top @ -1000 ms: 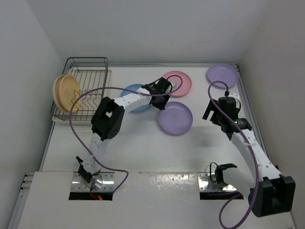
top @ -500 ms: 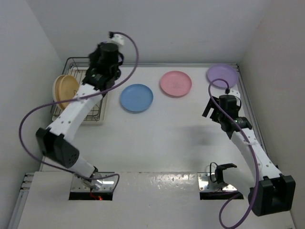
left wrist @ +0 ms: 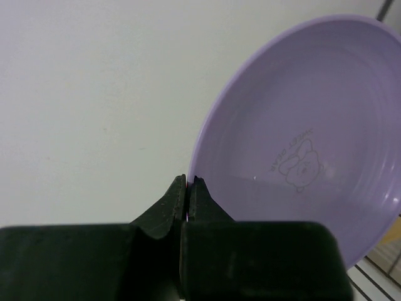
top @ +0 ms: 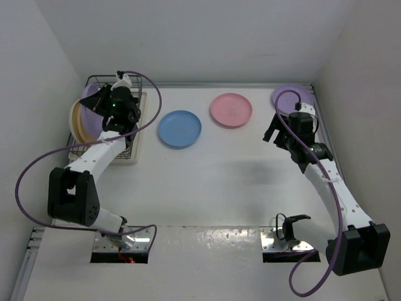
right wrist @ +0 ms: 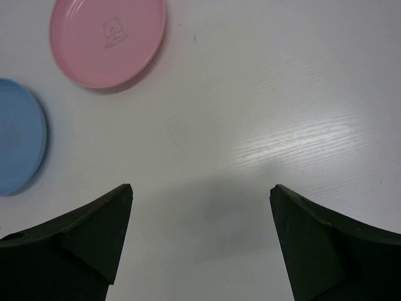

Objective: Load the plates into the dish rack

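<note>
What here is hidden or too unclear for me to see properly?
Top view: the left arm covers much of the dish rack, so the slot below the held purple plate cannot be told.
Top view: the right arm overlaps part of the far purple plate.
Left wrist view: the frame edge cuts off all but a rack corner.
</note>
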Available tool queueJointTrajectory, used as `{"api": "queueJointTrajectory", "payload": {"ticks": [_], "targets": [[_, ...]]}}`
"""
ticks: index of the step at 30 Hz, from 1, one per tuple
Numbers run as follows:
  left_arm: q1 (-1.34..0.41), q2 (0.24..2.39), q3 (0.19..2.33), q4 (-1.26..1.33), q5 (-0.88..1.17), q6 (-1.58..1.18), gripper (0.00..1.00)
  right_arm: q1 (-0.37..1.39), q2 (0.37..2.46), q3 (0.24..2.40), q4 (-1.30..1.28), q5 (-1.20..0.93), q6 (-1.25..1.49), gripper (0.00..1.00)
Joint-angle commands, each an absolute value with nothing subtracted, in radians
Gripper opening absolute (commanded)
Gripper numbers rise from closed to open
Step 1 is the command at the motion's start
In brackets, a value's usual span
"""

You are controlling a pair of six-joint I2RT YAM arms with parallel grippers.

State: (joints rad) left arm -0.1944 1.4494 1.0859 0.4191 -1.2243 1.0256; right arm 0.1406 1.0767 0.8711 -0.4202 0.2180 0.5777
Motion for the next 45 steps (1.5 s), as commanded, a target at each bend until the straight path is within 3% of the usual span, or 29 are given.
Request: {"api": "queueJointTrajectory", "payload": {"ticks": [1, 5, 9, 19, 27, 31, 32, 35, 36, 37, 41, 45], "targets": [[-0.163, 1.462, 1.042, 0.844, -1.246, 1.214, 0.00, 0.149, 1.071, 0.928, -0.422, 0.207, 0.589, 0.90], [-0.153, 1.494, 0.931, 1.107, -1.221, 1.337, 0.00, 0.153, 1.059, 0.942, -0.437, 0.219, 0.594, 0.90], [-0.144, 1.514, 0.896, 1.170, -1.198, 1.310, 0.00, 0.153, 1.045, 0.939, -0.436, 0.219, 0.604, 0.90], [-0.126, 1.514, 0.878, 0.830, -1.198, 0.963, 0.00, 0.155, 1.011, 0.911, -0.440, 0.239, 0.601, 0.90], [-0.104, 1.571, 0.782, 0.951, -1.161, 0.992, 0.00, 0.159, 1.009, 0.887, -0.426, 0.235, 0.600, 0.90], [-0.104, 1.585, 0.813, 0.683, -1.161, 0.825, 0.01, 0.152, 1.029, 0.884, -0.428, 0.222, 0.597, 0.95], [-0.094, 1.585, 0.868, 0.593, -1.140, 0.763, 0.16, 0.146, 1.037, 0.885, -0.434, 0.210, 0.604, 0.97], [-0.063, 1.548, 1.036, 0.194, -1.033, 0.501, 0.49, 0.112, 1.072, 0.894, -0.446, 0.183, 0.636, 1.00], [-0.063, 1.539, 1.084, 0.104, -0.999, 0.450, 0.67, 0.094, 1.090, 0.899, -0.446, 0.170, 0.649, 1.00], [-0.048, 1.529, 1.132, -0.051, -0.965, 0.372, 0.73, 0.034, 1.103, 0.911, -0.443, 0.158, 0.694, 1.00], [-0.038, 1.488, 1.296, -0.283, -0.777, 0.296, 0.90, -0.105, 1.244, 0.980, -0.404, 0.129, 0.778, 1.00], [-0.038, 1.431, 1.397, -0.452, -0.487, 0.270, 0.92, -0.211, 1.470, 1.132, -0.376, 0.176, 0.903, 1.00]]}}
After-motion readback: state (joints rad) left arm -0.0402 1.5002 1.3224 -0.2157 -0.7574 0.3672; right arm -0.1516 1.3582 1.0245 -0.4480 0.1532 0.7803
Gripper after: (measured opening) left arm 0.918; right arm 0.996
